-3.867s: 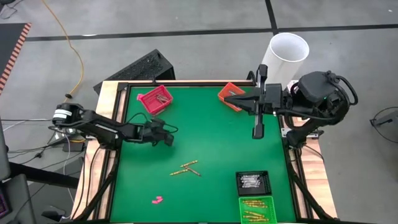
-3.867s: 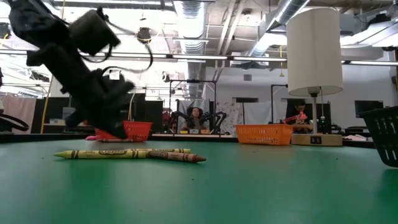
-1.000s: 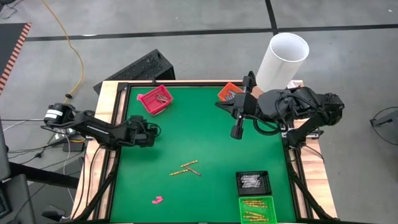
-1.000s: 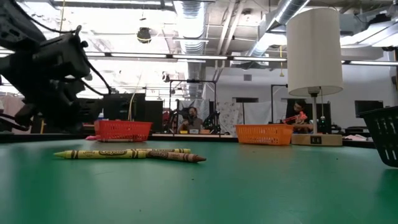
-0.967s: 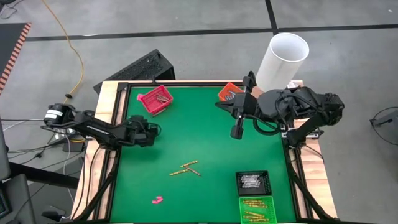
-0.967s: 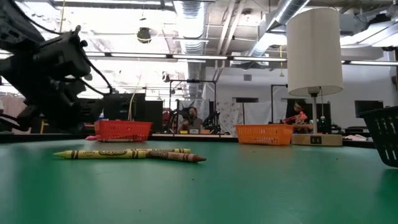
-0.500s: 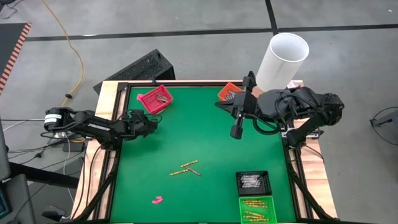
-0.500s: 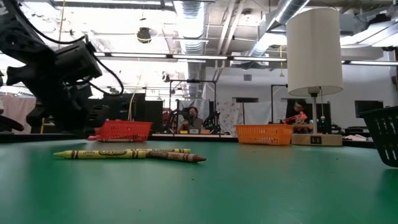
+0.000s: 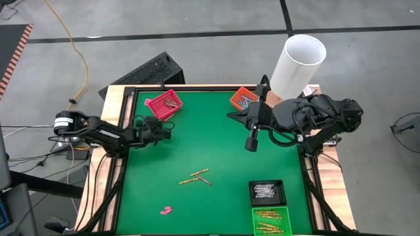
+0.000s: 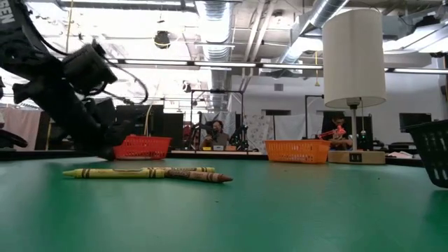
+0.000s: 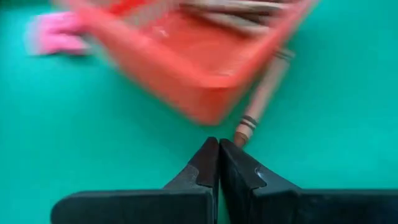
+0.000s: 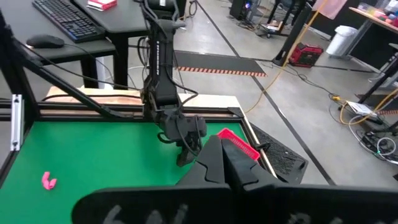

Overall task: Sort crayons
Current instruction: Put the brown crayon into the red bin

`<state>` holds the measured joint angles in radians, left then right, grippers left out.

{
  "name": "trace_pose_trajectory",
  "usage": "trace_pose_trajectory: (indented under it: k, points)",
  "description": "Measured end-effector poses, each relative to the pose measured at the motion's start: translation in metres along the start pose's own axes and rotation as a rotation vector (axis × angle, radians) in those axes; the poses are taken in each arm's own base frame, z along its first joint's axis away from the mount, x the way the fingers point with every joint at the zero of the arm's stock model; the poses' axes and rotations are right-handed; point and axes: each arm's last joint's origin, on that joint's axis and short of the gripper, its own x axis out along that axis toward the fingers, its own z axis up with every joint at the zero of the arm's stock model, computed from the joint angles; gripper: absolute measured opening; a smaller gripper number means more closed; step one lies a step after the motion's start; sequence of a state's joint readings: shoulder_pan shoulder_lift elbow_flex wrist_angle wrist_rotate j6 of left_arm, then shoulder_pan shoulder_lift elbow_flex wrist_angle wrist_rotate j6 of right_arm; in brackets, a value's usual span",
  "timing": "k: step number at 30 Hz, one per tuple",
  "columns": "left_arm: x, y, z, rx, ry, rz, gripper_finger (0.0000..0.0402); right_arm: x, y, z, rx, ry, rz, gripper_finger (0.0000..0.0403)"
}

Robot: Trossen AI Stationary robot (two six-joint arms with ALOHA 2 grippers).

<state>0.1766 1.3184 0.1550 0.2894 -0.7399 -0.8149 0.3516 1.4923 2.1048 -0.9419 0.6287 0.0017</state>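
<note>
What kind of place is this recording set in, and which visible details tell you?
Probably a robotics lab or workshop. The low view shows exposed ceiling ducts and more equipment behind the green table. The right wrist view shows a concrete floor, desks with a keyboard, and trailing cables.

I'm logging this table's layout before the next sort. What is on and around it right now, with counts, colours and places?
Loose crayons: about three, yellowish and brown, mid-table.
Stray crayon: one, brownish, half under the red tray's edge.
Red tray: one, far left, crayons inside.
Orange tray: one, far right, crayons inside.
Black tray: one, near right, pale crayons inside.
Green tray: one, nearest right edge, yellow crayons inside.
Pink lumps: two, one near left, one beside the red tray.
White lamp: one, upright, far right corner.
Keyboard: one, black, beyond the near left corner.
Left gripper: shut, beside the red tray.
Right gripper: shut, over the right half of the mat.
</note>
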Motion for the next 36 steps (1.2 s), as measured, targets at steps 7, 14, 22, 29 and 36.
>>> trace_pose_trajectory:
  k: [7,14,22,29,36]
  points:
    - [-0.027,-0.043,-0.002,0.087,0.132,-0.639,0.0,-0.003,0.005,0.0,-0.013,-0.004,0.022,0.0]
    - [-0.055,-0.072,0.001,0.076,0.163,-0.936,0.0,0.009,-0.004,-0.013,-0.002,0.117,-0.093,0.0]
    - [-0.082,-0.095,0.037,-0.062,0.067,-1.064,0.0,0.089,-0.03,-0.053,0.24,0.393,-0.418,0.0]
    - [-0.116,-0.093,0.089,-0.238,-0.097,-1.195,0.0,0.211,-0.084,-0.129,0.277,0.787,-0.409,0.0]
    - [-0.152,-0.069,0.121,-0.322,-0.234,-1.328,0.0,0.299,-0.131,-0.238,0.259,1.127,-0.483,0.0]
